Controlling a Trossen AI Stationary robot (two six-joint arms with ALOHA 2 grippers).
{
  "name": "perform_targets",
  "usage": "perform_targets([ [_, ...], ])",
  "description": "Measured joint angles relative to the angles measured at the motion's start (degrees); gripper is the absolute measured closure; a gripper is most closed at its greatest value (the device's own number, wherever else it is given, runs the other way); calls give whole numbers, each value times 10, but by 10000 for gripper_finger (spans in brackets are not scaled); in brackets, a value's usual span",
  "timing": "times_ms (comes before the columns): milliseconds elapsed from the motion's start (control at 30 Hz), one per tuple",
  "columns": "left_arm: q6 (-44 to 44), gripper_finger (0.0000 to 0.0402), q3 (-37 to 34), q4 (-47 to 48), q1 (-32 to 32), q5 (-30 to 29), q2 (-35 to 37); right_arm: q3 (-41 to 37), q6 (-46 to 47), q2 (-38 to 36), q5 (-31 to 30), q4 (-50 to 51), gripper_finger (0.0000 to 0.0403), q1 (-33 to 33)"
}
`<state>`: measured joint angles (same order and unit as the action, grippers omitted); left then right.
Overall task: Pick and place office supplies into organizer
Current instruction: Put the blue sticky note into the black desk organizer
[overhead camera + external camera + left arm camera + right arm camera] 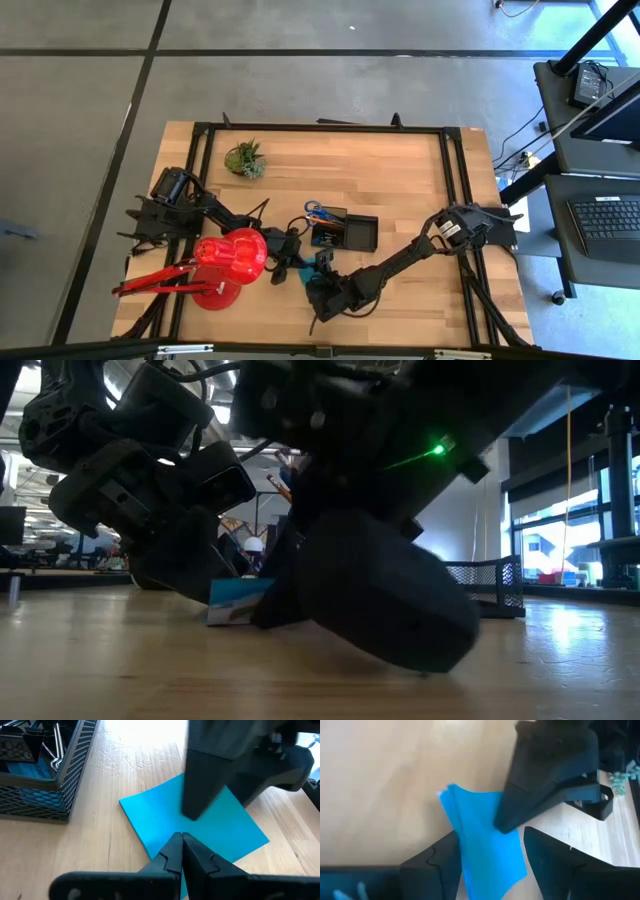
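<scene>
The cyan note pad (155, 820) lies flat on the wood, just near-left of the black mesh organizer (75, 775). My left gripper (181, 837) comes in from the table's left, shut, with its tips on the pad. My right gripper (490, 837) reaches in from the right and stands open over the pad (490, 855). One of its fingers (200, 785) is above the pad's top face and the other (260, 785) is past the pad's edge. The organizer (362, 236) holds blue-handled scissors (318, 212) and black binder clips (35, 745). My left gripper rests its shut fingertips on the pad's top face (172, 827), near its middle, slanting down from the table's left. The pad stays on the table. My right gripper has one finger over the pad's middle (192, 817). Whether that finger touches the pad I cannot tell.
A big red desk lamp (225, 265) stands at the near left, close by my left arm. A small green potted plant (245, 160) sits at the far left. Bare wood lies to the right of the organizer and toward the far edge.
</scene>
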<state>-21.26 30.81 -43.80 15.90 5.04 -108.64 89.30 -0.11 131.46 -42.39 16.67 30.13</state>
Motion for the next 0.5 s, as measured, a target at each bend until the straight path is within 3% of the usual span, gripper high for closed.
perform_targets([
  [333, 0, 400, 0, 0, 0, 0, 0, 0, 0, 0, -28, -7, 203, 6],
  [500, 0, 399, 0, 0, 0, 0, 0, 0, 0, 0, -26, -10, 244, 4],
])
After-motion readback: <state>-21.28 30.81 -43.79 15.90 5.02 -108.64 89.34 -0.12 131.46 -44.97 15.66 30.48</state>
